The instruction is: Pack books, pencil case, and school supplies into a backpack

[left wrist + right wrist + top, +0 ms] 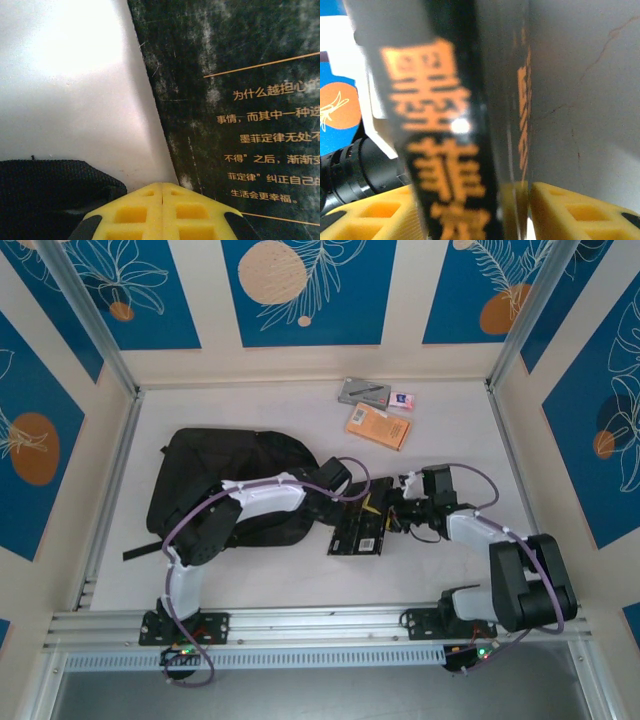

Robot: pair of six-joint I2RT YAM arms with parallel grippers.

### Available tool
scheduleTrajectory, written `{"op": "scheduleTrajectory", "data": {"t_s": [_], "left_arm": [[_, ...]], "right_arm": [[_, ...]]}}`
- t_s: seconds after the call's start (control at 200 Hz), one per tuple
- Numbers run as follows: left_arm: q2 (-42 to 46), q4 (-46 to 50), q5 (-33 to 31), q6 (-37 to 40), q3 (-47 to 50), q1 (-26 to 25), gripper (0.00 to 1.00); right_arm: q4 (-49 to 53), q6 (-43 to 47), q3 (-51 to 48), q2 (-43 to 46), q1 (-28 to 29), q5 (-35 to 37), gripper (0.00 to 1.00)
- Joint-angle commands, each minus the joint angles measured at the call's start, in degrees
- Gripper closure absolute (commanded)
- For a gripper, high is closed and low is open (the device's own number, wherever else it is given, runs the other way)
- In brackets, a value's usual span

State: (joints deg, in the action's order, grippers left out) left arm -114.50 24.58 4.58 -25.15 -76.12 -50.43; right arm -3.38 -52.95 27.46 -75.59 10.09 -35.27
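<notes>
The black book with gold print [360,524] lies just right of the black backpack [225,485]. My right gripper [392,512] holds the book's right edge. In the right wrist view its spine [450,150] stands between the yellow fingers [555,205] of the right gripper [472,187]. My left gripper [350,492] is shut and empty at the book's upper left corner. The left wrist view has the left gripper [162,186] over the gap between book [240,100] and backpack [50,195]. An orange book [378,426], the grey pencil case [364,392] and a small eraser [402,400] lie at the back.
The left arm [260,498] stretches across the backpack. Metal rails [300,625] run along the near edge, and blue patterned walls enclose the white table [250,580] on three sides.
</notes>
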Motion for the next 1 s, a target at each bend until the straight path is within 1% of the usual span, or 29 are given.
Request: {"op": "scheduleTrajectory", "data": {"t_s": [0.0,0.09,0.155,0.195,0.235,0.275,0.32,0.37,0.42,0.52,0.56,0.65,0.71,0.78,0.805,0.875,0.935,0.995], "left_arm": [[-0.43,-2.73,6.35,-1.13,1.73,-0.89,1.00],[1.09,-2.53,5.93,-1.39,2.22,-0.72,1.00],[3.04,-2.68,5.39,-1.80,3.04,-0.65,1.00],[4.44,-2.66,4.97,-2.07,3.50,-0.50,1.00],[5.77,-2.45,4.78,-2.33,3.68,-0.34,1.00],[7.25,-2.15,4.82,-2.53,3.78,-0.32,1.00],[8.99,-1.83,4.89,-2.62,3.78,-0.30,1.00],[10.97,-1.26,5.00,-2.65,3.69,-0.28,0.95],[13.22,-0.74,5.01,-2.63,3.61,-0.28,0.86],[18.26,0.58,4.38,-2.87,3.69,-0.01,0.63],[20.44,0.88,4.68,-3.25,3.99,0.37,0.55],[25.84,0.94,6.13,-4.84,5.17,1.82,0.40],[29.57,0.42,7.73,-6.22,6.40,3.03,0.29],[33.12,-0.29,10.16,-7.03,7.50,4.25,0.19],[34.01,-0.47,11.23,-7.26,7.80,4.60,0.17],[35.73,-0.71,14.90,-7.71,8.24,5.65,0.15],[36.44,-1.77,20.43,-8.07,8.93,6.47,0.15],[37.52,-2.78,24.29,-8.25,9.83,6.96,0.15]], "right_arm": [[0.41,0.88,1.04,0.01,0.68,-0.95,0.50],[4.11,3.02,1.65,0.58,0.10,2.87,0.57],[6.71,4.06,2.02,1.29,-0.83,4.77,0.70],[7.73,4.89,2.13,1.95,-1.32,5.20,0.81],[9.30,5.62,2.23,2.95,-1.62,6.11,0.90],[10.73,6.56,2.35,4.21,-1.65,7.18,0.96],[12.16,7.51,2.44,5.97,-1.65,8.27,1.00],[13.74,8.32,2.46,8.30,-1.60,9.49,1.00],[14.97,9.07,2.55,11.21,-1.56,10.12,1.00],[16.42,10.20,2.43,18.03,-1.54,10.31,1.00],[15.77,10.48,2.19,21.14,-1.49,9.01,1.00],[12.52,9.62,1.18,28.19,-1.58,5.67,1.00],[8.20,7.70,0.20,32.36,-1.64,2.27,1.00],[2.51,4.06,-0.63,35.63,-1.57,-1.50,1.00],[0.10,2.46,-0.85,36.22,-1.49,-2.81,1.00],[-6.12,-2.07,-1.02,36.59,-1.09,-6.38,1.00],[-10.87,-5.15,-0.60,36.31,-0.33,-8.98,1.00],[-14.94,-7.55,-0.04,36.28,0.96,-10.63,1.00]]}}
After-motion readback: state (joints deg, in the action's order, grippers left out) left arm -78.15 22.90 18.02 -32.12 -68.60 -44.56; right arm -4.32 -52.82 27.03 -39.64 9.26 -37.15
